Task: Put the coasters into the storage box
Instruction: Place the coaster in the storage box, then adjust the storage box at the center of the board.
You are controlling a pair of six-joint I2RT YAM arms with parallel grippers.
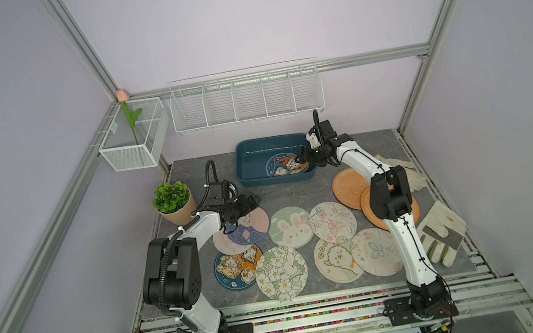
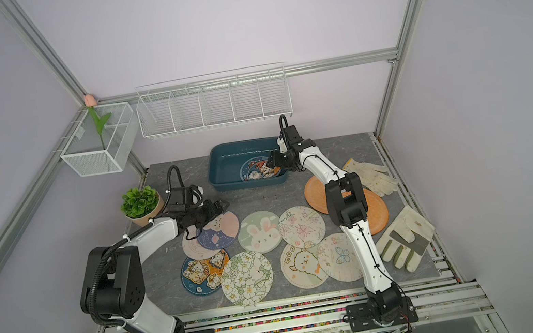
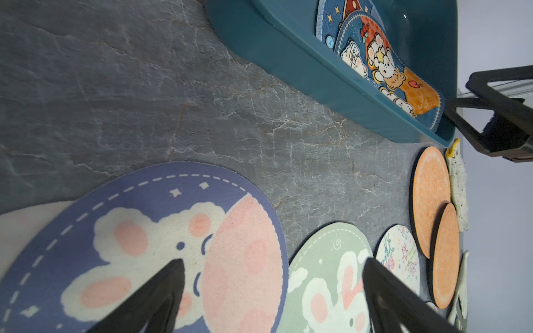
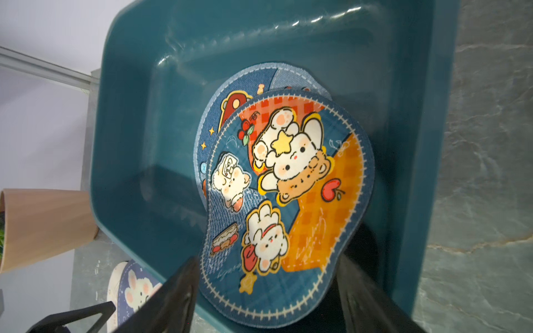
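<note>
The purple bunny coaster [image 3: 144, 230] lies flat on the worktop [image 3: 144, 101], right under my left jaws. These jaws are spread wide with nothing in them. One side hangs over the purple disc and the other over the green bunny coaster [image 3: 326, 274] just beside it. The purple one lies partly on a pale pink coaster [image 1: 224, 243], so I think its raised edge is the place to bite. It is round, so no side is a long one.

The storage box [image 4: 418, 144] lies ahead of my left jaws, across bare worktop. My right jaws hang over the box's near corner. They stand apart on both sides of the checked bunny coaster [image 4: 288, 184] and do not pinch it. That coaster rests in the box on a blue one [image 4: 230, 95], with one edge leaning up the wall. My left arm [image 1: 195, 228] is much nearer the purple coaster, so I think that pick is its job.
</note>
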